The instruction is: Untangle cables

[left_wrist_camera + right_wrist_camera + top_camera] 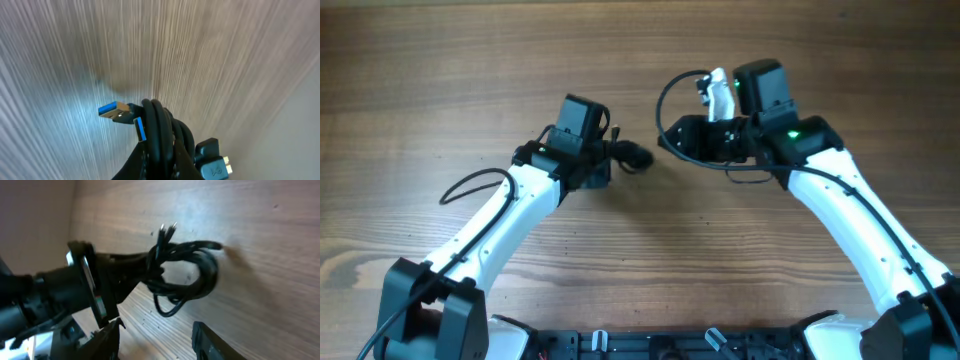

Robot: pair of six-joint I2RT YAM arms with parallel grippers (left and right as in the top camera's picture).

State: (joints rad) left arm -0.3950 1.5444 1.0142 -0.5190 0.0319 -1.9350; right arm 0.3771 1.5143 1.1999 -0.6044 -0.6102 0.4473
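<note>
Cables [632, 155] are all bunched into one small black coil, and the left gripper [608, 162] has its jaws closed tight on it. From overhead the bundle sticks out to the right of that gripper, roughly mid-table [470, 60], in the gap between the two arms.

Left wrist view is basically a close-up of the bundle. Several cords run up side by side out of the grip and fold over at the top. Two blue USB plugs [114, 110] poke out to the left, one above the other. A chunkier black connector [214, 160] sits at the lower right, just beside the cords. Can't see much of the fingers themselves there, just dark shapes at the bottom edge.

Right gripper [157, 340] is partway open with nothing in it. In its own camera the two fingers [210, 339] stand apart at the bottom of the frame, with only bare wood between them. It's looking straight at the coil, which hangs off the left gripper as a loose loop, with a couple of thin ends sticking up and one loop drooping below. The coil is near the right gripper but not touching it. There's a soft shadow on the wood beside the loop. Can't tell for sure if the bundle touches the table.
</note>
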